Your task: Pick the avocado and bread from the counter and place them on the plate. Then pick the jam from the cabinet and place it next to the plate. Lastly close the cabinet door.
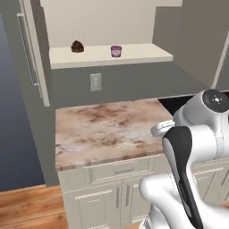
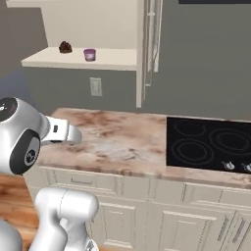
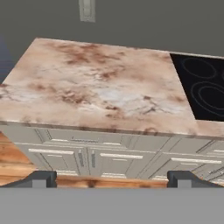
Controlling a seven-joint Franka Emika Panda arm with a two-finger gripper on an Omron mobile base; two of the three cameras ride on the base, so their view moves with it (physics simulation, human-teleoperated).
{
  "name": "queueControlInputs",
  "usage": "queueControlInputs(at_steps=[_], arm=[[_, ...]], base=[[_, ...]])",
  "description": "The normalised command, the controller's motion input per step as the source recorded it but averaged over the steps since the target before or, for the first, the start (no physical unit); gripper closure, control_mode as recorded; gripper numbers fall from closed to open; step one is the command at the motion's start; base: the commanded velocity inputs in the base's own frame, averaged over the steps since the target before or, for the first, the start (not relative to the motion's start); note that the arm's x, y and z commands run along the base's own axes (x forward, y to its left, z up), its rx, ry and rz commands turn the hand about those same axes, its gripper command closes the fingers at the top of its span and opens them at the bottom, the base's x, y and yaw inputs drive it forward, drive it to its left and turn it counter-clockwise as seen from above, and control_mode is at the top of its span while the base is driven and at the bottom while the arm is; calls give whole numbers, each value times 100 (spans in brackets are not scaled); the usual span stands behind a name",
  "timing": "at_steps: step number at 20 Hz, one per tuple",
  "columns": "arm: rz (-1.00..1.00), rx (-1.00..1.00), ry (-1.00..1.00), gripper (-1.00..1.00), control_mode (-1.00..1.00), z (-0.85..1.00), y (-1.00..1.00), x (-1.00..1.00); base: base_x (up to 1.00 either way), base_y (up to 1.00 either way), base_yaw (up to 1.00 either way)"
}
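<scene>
The jam (image 1: 116, 51) (image 2: 89, 54), a tiny purple jar, stands on the bottom shelf of the open cabinet (image 1: 143, 54) (image 2: 115, 60). One cabinet door (image 1: 35, 53) is swung out to the left, and another (image 2: 148, 49) shows edge-on at the right of the shelf. Below lies the marbled counter (image 1: 103, 129) (image 2: 122, 142) (image 3: 96, 92), bare where I see it. My gripper (image 3: 114, 179) is open and holds nothing; it hangs in front of the counter's edge, well short of the cabinet. The avocado, the bread and the plate are out of view.
A dark brown lump (image 1: 77, 46) (image 2: 65, 47) sits on the shelf left of the jam. A black cooktop (image 2: 211, 144) (image 3: 201, 87) is set into the counter's right part. A wall outlet (image 1: 95, 82) (image 2: 96, 86) is under the shelf. Cream drawers (image 3: 87, 153) front the counter.
</scene>
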Motion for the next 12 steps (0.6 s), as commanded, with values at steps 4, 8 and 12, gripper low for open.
queueControlInputs(at_steps=[4,8,12], arm=[[0,0,0,-100,100,0,0,0],[0,0,0,-100,100,0,0,0],[0,0,0,-100,100,0,0,0]], base=[[31,-40,25],[47,-39,19],[48,-13,8]])
